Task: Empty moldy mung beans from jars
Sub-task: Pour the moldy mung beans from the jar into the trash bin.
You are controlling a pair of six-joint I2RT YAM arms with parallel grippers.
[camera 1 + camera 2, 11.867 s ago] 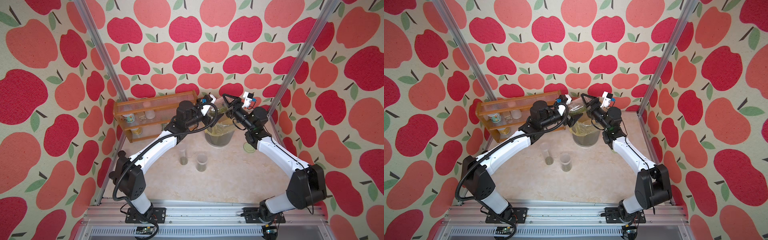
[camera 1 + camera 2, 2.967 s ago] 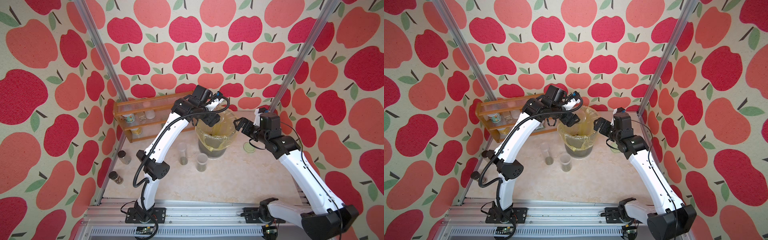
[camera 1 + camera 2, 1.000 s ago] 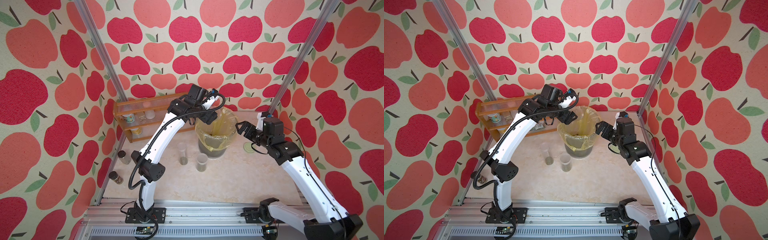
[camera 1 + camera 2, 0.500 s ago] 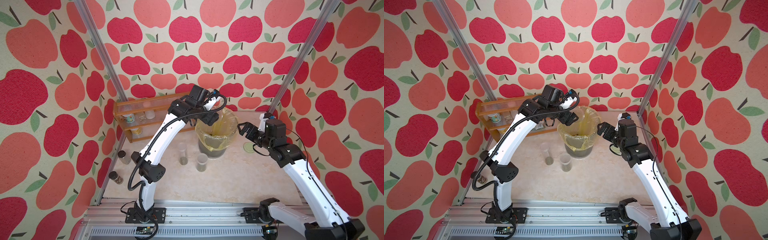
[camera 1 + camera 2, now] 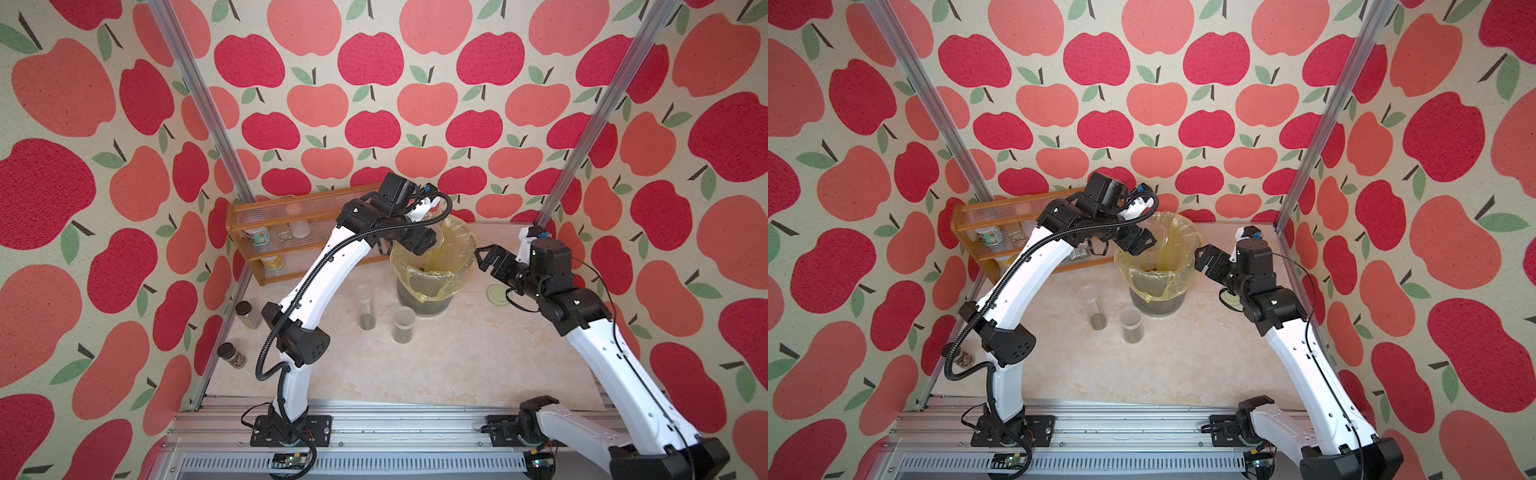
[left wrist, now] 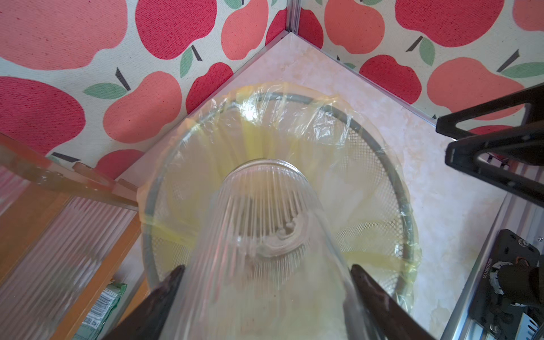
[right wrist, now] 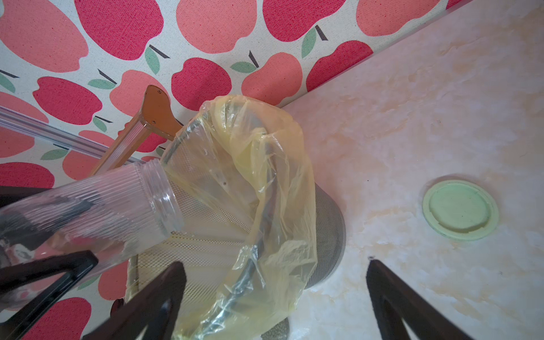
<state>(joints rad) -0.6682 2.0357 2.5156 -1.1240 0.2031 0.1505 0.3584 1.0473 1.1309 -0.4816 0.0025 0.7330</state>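
wide jar (image 6: 265, 235) sits clenched in the left hand (image 6: 266, 267), tipped over the bin (image 6: 365, 235).

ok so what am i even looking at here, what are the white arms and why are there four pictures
These are two robot arms at a table, each ending in two fingers. Two pictures look down from two overhead cameras; the other two come from cameras on the wrists. The left fingers grip a ribbed clear jar, tipped mouth-first over a mesh bin lined with a yellow bag. The right fingers are open and hold nothing. On the table stand a tall narrow jar and a shorter jar, each with mung beans at the bottom; a pale green lid lies flat. A wooden rack stands at the back.
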